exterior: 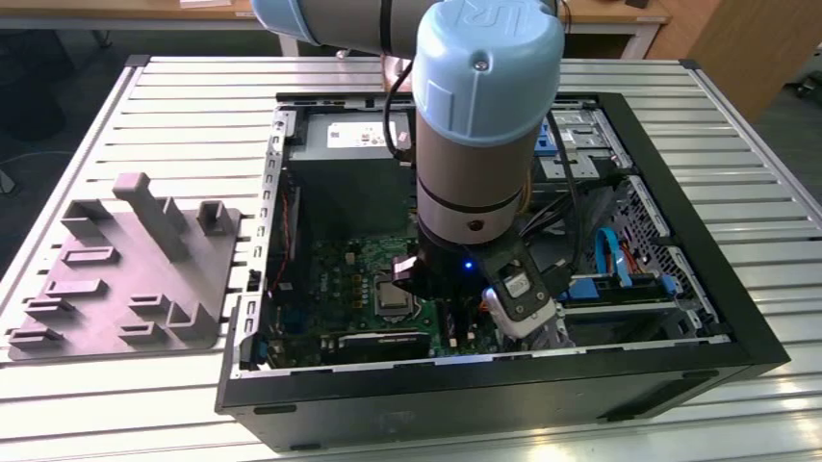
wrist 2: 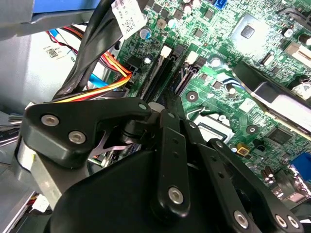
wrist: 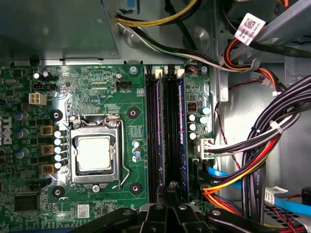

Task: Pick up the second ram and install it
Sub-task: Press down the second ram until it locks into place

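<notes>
My gripper [exterior: 434, 289] reaches down into the open computer case, over the green motherboard [wrist: 131, 92]. In both wrist views its black fingers come together. The gripper [wrist: 170, 188] is shut, with its tip over the near end of the black memory slots [wrist 2: 163, 68]. Two thin dark purple-blue sticks stand edge-on in those slots, one [wrist: 159, 136] on the socket side and one [wrist: 181, 136] on the cable side. I cannot tell which of them is the second ram. Nothing hangs between the fingers [wrist 2: 154, 108].
The silver processor socket [wrist: 95, 153] lies beside the slots. Bundles of black, orange and blue cables [wrist: 252, 160] crowd the other side. A grey power supply [exterior: 346, 144] fills the case's far end. A grey slotted block [exterior: 122, 265] sits on the slatted table at the exterior view's left.
</notes>
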You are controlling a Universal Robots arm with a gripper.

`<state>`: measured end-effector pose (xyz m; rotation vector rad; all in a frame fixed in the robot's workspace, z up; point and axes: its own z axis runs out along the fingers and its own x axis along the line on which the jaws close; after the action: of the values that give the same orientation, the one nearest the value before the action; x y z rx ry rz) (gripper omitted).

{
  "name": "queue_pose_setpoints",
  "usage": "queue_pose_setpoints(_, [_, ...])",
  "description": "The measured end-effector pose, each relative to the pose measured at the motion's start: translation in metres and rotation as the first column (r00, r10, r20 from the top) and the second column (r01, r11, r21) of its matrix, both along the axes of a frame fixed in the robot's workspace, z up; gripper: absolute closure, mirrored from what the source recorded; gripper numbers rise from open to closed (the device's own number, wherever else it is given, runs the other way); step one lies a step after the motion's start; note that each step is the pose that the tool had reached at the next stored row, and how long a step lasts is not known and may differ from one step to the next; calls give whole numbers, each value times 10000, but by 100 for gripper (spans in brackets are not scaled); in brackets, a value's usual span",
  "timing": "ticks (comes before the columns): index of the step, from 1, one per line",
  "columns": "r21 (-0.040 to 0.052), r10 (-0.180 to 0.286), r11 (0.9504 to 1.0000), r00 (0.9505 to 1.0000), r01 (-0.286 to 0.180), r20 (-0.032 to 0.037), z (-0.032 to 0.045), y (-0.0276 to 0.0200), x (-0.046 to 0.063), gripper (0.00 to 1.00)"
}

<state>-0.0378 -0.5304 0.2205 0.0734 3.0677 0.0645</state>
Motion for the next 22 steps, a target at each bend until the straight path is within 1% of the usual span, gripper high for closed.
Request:
queue_pose_setpoints(3, [-6, 0, 10000, 10000, 0, -2, -14, -1, 0, 90])
queue_pose_setpoints(22, [-2, 0, 10000, 10000, 0, -1, -32, 0, 0, 90])
